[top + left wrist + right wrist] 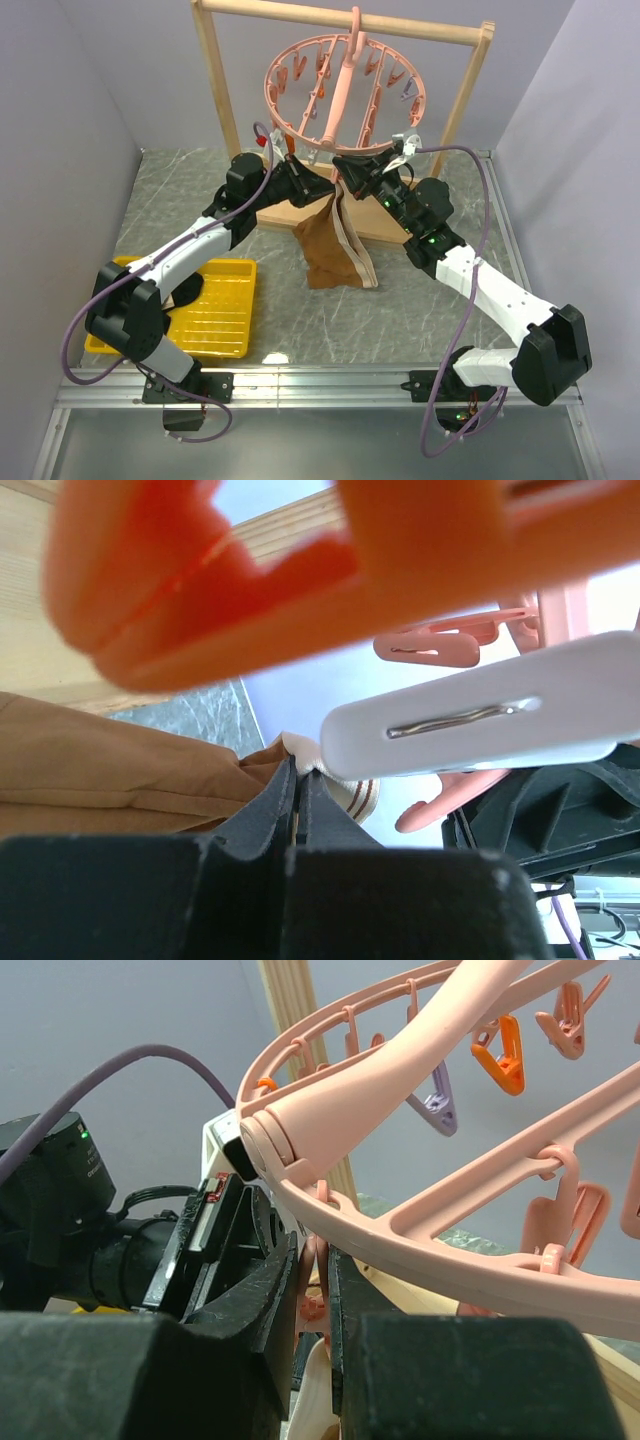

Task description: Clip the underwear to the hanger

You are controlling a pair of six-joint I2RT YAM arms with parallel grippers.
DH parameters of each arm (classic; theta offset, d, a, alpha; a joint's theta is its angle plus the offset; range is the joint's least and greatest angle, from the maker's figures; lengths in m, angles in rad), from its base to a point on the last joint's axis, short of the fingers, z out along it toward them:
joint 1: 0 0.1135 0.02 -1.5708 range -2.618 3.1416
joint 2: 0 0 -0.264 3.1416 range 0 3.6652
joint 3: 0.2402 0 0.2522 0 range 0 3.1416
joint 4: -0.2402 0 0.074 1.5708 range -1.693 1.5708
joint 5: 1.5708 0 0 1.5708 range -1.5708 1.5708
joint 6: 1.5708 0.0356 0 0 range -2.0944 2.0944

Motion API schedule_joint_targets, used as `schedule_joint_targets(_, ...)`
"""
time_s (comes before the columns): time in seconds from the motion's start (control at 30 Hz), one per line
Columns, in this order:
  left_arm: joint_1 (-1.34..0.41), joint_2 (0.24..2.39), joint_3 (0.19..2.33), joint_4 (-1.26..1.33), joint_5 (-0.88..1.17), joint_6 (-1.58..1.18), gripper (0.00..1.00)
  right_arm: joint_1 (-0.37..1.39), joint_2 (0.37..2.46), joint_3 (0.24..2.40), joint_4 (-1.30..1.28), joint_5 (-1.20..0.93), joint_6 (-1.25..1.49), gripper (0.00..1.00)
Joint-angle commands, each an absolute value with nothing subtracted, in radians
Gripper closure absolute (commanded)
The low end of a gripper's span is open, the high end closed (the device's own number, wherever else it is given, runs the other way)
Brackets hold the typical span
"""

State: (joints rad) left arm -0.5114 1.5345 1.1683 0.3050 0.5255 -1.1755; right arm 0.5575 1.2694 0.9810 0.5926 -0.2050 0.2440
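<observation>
The underwear (335, 245) hangs in the middle of the overhead view. Its top edge is held up just under the near rim of the hanger (340, 95), which hooks on the wooden rack (215, 90) at upper centre. The left claw (300, 780) is pinched tight on the fabric. The right claw (318, 1260) stands narrow, squeezing a pink clip (312, 1305) on the ring. I'd say lifting is done and clipping is under way, though I cannot tell whether any clip bites yet. I count one underwear, one hanger, one rack, two arms and one yellow tray (225, 320) at lower left. The clips are too many to count surely.
</observation>
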Motion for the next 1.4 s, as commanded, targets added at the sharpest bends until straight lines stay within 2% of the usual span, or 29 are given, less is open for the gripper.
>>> schedule_joint_targets(0.0, -0.517, 1.532, 1.215, 0.333, 0.531, -1.198, 1.00, 0.598, 1.292, 0.985, 0.522, -0.284, 0.221, 1.00)
schedule_joint_targets(1.37, -0.511, 1.497, 1.157, 0.480, 0.588, -1.330, 1.00, 0.604, 1.305, 0.976, 0.502, -0.193, 0.140, 1.00)
